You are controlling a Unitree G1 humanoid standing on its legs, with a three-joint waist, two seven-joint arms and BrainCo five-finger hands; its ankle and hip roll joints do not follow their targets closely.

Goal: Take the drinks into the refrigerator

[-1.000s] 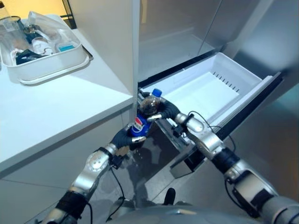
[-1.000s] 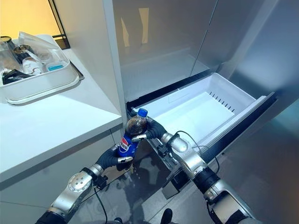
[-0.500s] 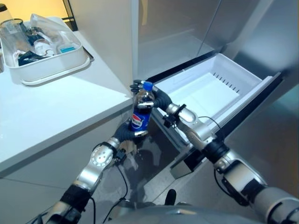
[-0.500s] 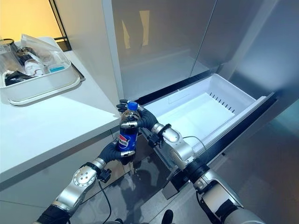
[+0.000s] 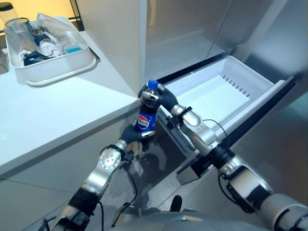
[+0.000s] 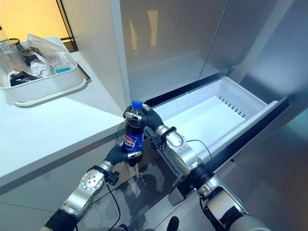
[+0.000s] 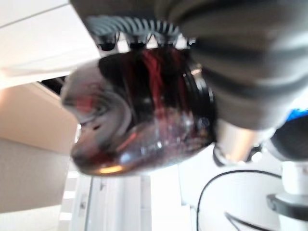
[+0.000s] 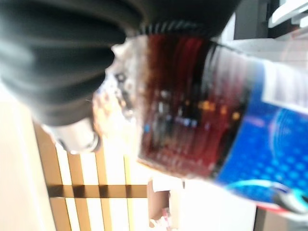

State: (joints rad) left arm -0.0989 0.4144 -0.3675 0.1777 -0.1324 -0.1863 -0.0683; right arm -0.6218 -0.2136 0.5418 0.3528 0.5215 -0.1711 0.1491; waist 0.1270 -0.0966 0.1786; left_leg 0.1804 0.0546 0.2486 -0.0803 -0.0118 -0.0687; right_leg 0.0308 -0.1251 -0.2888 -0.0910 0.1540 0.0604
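At the centre of the frame, just off the corner of the white counter, a dark cola bottle with a blue cap and label stands upright, held by both hands. The left hand is curled round its base, the right hand round its shoulder. To the right lies the open white refrigerator drawer. A white tray of clutter sits upper left.

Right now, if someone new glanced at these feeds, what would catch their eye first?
The cola bottle with its blue cap, held upright by both hands: the left hand grips its base, the right hand its shoulder. Beside it, the white refrigerator drawer stands pulled open. A white tray of items sits on the counter.
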